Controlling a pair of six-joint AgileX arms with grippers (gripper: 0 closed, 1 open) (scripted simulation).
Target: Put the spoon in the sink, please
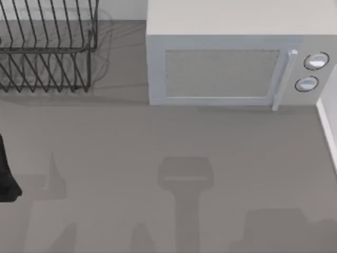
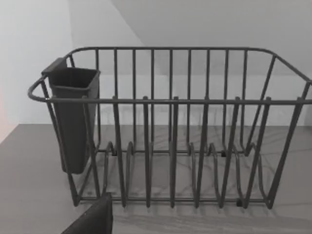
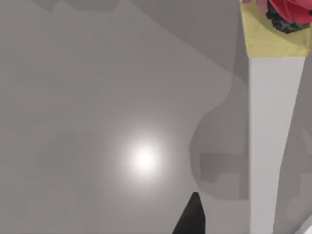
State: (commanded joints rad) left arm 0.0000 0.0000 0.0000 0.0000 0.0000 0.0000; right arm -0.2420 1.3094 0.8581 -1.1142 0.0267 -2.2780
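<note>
The spoon and the sink are out of view. A black part of my left arm [image 1: 6,179] sits at the table's left edge. In the left wrist view a dark piece of my left gripper [image 2: 92,220] points toward a black wire dish rack [image 2: 185,131] with a dark utensil cup [image 2: 73,117] hung on its end. In the right wrist view a dark tip of my right gripper [image 3: 192,217] hovers over bare grey counter beside a white strip [image 3: 268,146].
The dish rack [image 1: 47,47] stands at the back left and a white microwave [image 1: 231,58] with its door shut at the back right. A white edge [image 1: 327,126] borders the counter's right side. A yellow surface [image 3: 273,41] carries a red object [image 3: 292,12].
</note>
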